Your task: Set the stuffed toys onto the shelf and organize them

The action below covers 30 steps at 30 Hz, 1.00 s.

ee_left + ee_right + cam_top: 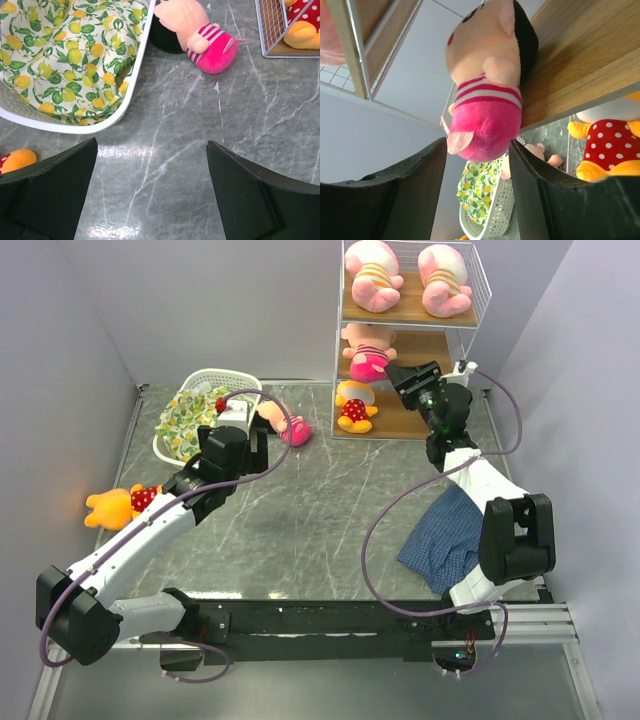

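I had the right gripper (477,145) up at the middle board of the tall three-tier rack of white wire and brown wooden boards (400,422). Its black fingers (405,190) stood just short of a pink-clad plush doll in a striped top (487,95). That doll lay on the middle board with its pink rear poking out just beyond the fingertips. I read the jaws as part open in front of it, not squeezing.

On the top board two pink striped plush piglets (373,278) lay side by side. On the bottom board sat an orange-yellow plush bear in a red dotted shirt (354,408).

The left gripper (151,150) hung over the grey marbled tabletop (200,115), jaws wide apart with nothing between them. Beyond it a second pink-clad doll (202,37) lay on the table, just beside the rim of the white plastic lattice basket (75,127). The basket held a green-yellow lemon-print cloth (65,50).

A second orange-yellow bear (118,506) lay at the table's left edge, close beside the left arm. A blue plaid cloth (445,535) lay crumpled by the right arm.
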{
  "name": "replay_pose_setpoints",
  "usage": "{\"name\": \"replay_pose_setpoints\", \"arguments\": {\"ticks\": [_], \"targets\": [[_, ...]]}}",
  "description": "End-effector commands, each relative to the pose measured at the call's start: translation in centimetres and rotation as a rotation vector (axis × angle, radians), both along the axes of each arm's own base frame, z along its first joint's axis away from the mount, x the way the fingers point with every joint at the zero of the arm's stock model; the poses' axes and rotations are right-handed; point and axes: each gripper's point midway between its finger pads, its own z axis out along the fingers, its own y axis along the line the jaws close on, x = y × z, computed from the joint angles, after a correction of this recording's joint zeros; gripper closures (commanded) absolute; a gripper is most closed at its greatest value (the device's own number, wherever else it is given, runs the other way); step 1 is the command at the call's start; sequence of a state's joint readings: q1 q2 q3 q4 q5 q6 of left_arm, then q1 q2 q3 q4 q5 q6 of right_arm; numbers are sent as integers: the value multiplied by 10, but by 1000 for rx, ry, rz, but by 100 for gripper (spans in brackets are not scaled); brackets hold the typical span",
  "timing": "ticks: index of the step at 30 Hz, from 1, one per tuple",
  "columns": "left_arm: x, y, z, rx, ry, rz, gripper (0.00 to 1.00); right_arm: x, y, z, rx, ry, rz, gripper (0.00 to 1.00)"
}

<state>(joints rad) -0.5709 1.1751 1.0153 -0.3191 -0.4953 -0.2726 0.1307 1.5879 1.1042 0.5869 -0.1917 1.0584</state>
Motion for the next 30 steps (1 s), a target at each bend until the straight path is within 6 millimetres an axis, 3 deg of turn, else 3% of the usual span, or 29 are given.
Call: {"name": "replay_pose_setpoints", "arguments": {"ticks": [1, 8, 10, 11, 17, 21, 26, 30], "targets": [[1, 2, 9, 7, -35, 8, 4, -10, 8, 21, 16, -29, -19, 42], [0, 3, 11, 8, -42, 13, 4, 1, 20, 19, 19, 19, -48, 46], [0, 3, 12, 8, -45, 12, 4, 8, 24, 13, 23, 30, -34, 46], [0, 3, 12, 8, -46, 12, 4, 11, 25, 21, 28, 14, -30, 46], [0, 2, 13, 6, -47, 9, 4, 33, 30, 23, 2, 24, -31, 50], [0, 2, 11, 8, -44, 9, 4, 45, 31, 15, 0, 41, -34, 52], [1, 2, 9, 14, -39, 13, 4, 51, 32, 17, -5, 36, -31, 51], [2, 4, 6, 23, -33, 30, 4, 42, 28, 31, -12, 15, -30, 44]]}}
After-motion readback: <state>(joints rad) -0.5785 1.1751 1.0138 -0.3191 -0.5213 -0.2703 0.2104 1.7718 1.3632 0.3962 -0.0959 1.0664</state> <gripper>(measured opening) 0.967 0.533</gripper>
